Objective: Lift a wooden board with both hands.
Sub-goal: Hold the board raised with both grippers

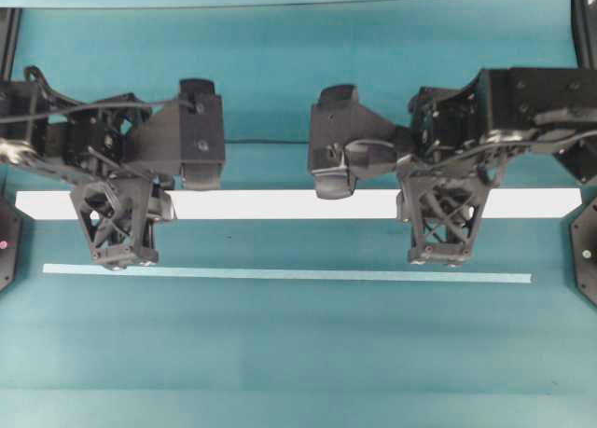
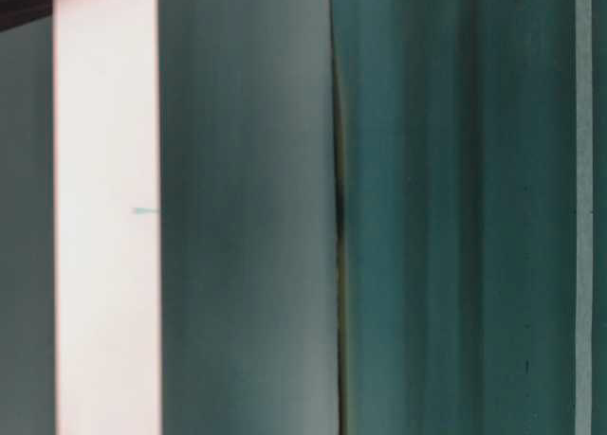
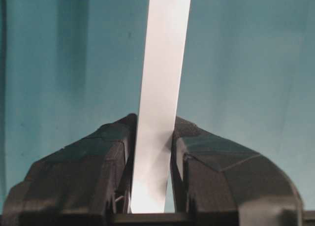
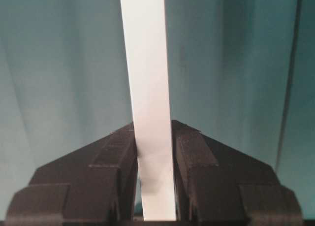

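while both jaws pinch the wooden board (image 1: 280, 204) | we hold it with left gripper (image 3: 152, 152) and right gripper (image 4: 153, 147); jaws narrow, clamped on its faces | board aloft above teal table (image 1: 280, 353) | step: lifting; next: raise evenly

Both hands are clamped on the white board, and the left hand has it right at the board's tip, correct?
Not quite. Both hands are clamped on the white board, but the left hand holds it a little in from its left end, not at the tip: the overhead view shows bare board beyond it. The right hand likewise grips inside its end.
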You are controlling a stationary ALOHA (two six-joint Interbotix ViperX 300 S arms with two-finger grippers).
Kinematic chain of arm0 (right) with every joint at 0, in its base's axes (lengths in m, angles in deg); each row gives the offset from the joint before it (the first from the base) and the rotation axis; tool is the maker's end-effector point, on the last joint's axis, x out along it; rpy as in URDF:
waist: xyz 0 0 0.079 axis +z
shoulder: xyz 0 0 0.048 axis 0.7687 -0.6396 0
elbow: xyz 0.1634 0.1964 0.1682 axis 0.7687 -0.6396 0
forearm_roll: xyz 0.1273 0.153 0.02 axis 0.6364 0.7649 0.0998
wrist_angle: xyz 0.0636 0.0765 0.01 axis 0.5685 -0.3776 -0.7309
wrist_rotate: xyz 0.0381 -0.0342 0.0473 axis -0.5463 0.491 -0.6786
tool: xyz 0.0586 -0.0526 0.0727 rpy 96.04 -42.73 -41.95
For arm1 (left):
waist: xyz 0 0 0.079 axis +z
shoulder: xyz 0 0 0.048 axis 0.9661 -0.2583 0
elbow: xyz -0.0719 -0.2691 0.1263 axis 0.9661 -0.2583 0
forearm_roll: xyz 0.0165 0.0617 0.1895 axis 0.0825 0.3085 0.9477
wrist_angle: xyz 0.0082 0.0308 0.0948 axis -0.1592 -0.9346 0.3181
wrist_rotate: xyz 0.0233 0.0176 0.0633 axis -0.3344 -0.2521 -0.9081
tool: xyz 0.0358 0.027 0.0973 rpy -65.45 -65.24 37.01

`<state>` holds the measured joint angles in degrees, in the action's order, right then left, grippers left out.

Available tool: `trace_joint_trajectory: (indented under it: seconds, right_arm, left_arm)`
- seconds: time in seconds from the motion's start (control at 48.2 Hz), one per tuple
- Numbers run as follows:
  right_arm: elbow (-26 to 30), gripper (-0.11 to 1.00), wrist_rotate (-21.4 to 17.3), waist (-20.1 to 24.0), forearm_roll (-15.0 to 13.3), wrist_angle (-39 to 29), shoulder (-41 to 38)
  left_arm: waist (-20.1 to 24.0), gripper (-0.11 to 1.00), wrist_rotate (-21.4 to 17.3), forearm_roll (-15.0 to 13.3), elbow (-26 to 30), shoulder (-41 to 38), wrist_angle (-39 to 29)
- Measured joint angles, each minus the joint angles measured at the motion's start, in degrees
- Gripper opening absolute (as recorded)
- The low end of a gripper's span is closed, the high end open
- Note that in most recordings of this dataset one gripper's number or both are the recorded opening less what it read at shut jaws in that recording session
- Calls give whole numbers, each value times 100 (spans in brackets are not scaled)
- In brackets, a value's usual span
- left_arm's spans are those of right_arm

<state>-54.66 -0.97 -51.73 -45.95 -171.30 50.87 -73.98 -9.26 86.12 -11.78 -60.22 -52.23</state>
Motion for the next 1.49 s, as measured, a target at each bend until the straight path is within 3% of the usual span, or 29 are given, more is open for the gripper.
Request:
trace_joint_trajectory:
  seconds: [0.394,0.808,1.492]
  right_arm:
    - [809,21,0,9,0,-747,-35]
    - [1213,21,0,26,0,-905,-26]
    - [1731,21,-18,18,-9,-1055,-9]
  left_arm:
    - [9,18,0,0,677,26,-747]
    - [35,18,-18,-9,1415,26,-1468]
    - [35,18,-18,0,2188,-211,-2074]
